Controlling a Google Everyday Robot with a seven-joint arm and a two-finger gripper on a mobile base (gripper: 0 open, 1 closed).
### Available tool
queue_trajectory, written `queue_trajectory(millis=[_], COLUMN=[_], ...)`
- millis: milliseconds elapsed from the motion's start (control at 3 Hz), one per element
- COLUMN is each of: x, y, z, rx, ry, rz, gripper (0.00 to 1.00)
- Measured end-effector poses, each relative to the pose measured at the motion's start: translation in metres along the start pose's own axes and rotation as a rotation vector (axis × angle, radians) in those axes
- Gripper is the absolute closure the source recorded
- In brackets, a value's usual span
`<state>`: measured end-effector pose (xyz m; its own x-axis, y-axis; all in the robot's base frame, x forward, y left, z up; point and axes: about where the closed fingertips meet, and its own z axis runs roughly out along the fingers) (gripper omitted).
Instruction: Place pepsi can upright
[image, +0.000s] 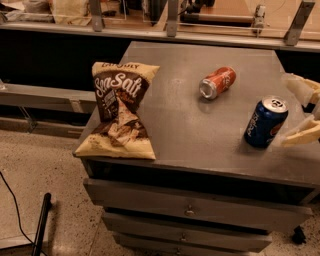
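Observation:
The dark blue pepsi can (265, 122) stands upright on the grey table top (190, 120) near its right front edge, silver top facing up. My gripper (303, 111) is at the right edge of the view, just right of the can and apart from it. Its two pale fingers (300, 136) are spread wide, one behind and one in front, with nothing between them. An orange-red soda can (217, 82) lies on its side at the middle back of the table.
A brown and tan Sea Salt chip bag (119, 111) lies flat on the left part of the table, overhanging the front edge. Drawers (190, 212) sit below the top. A counter rail (165, 30) runs behind. A dark pole (40, 225) leans at lower left.

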<state>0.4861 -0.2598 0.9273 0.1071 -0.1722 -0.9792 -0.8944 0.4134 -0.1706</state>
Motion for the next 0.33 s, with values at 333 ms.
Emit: queue_trajectory(millis=[333], x=[0.0000], y=[0.0000], z=[0.0001], rx=[0.000], ry=[0.000], rz=[0.000], gripper=[0.00])
